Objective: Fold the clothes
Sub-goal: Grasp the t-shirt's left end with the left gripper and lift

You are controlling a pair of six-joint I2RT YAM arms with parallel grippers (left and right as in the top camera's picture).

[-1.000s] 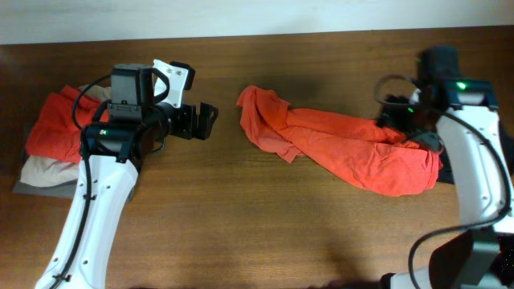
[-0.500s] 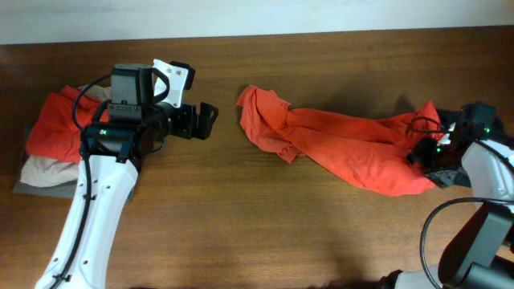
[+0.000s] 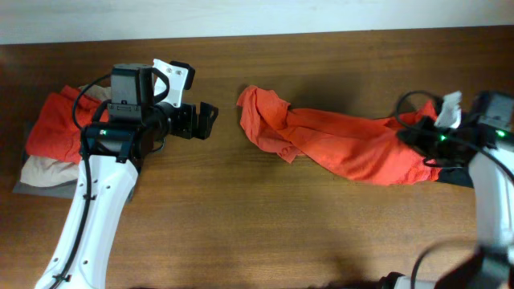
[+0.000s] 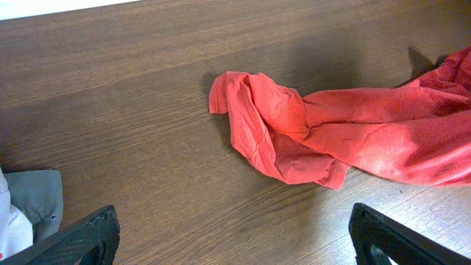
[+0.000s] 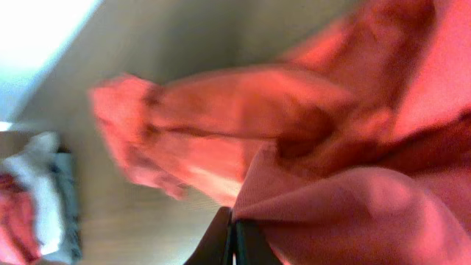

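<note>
The dark wooden table (image 3: 241, 233) carries a crumpled orange-red T-shirt (image 3: 337, 148), lying stretched out from the right gripper (image 3: 411, 140) toward the left gripper (image 3: 210, 120), just ahead of its fingers. Behind the left gripper rests a pile of clothes (image 3: 48, 148) in orange, beige and grey.

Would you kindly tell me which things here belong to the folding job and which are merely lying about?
Job in hand:
- crumpled orange-red fabric T-shirt
- right pincer, shut on the shirt's end
- heap of orange, beige and grey garments at far left, untouched

Lying about:
- left pincer, open, holding nothing
- brown wooden table
</note>
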